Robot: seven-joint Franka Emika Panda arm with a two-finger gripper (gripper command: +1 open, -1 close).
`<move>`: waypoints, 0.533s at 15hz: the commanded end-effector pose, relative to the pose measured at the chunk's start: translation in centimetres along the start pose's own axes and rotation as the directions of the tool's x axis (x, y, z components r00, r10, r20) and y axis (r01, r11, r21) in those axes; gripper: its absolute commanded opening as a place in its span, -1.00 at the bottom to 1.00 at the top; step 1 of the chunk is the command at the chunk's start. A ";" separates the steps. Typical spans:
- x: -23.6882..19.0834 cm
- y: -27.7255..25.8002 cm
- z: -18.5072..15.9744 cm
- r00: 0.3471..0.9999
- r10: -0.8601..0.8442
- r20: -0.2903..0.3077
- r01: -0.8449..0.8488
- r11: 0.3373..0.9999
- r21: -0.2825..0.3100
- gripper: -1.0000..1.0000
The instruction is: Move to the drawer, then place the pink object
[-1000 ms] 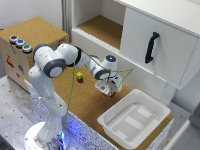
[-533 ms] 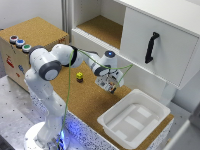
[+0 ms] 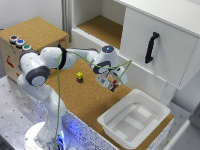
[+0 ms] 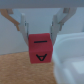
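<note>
We see soft, even, bright light; both pictures are blurry, the wrist view most of all.

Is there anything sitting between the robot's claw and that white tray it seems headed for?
Nothing: in the exterior view only bare cork surface lies between the gripper, holding the pink object, and the drawer.

The pink object (image 4: pixel 39 49), a small reddish block with dark markings on its face, is held off the surface between the claw's fingers. The drawer (image 3: pixel 114 119), a shallow white tray, is seen just beside it.
</note>
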State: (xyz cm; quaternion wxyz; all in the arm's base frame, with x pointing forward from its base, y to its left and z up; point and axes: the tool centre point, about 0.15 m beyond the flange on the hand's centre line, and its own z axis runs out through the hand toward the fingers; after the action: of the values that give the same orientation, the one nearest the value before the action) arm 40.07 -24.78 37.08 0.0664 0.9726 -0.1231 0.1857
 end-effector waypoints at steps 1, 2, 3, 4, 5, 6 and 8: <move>0.9 10.4 1.0 0.990 0.128 0.066 -0.124 0.990 -0.067 -1.00; 1.0 12.9 1.8 0.983 0.170 0.076 -0.163 0.983 -0.088 -1.00; 1.1 14.6 2.2 0.977 0.199 0.081 -0.190 0.976 -0.102 -1.00; 1.0 16.4 2.7 0.968 0.234 0.088 -0.224 0.968 -0.110 -1.00; 0.8 18.0 3.2 0.960 0.266 0.093 -0.253 0.959 -0.129 -1.00; 0.2 19.8 4.0 0.944 0.313 0.102 -0.297 0.944 -0.146 -1.00; -1.1 22.4 6.0 0.913 0.390 0.122 -0.370 0.915 -0.162 -1.00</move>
State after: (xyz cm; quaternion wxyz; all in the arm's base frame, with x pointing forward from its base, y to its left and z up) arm 34.70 -38.44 36.58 0.0892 0.9474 -0.2535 0.1740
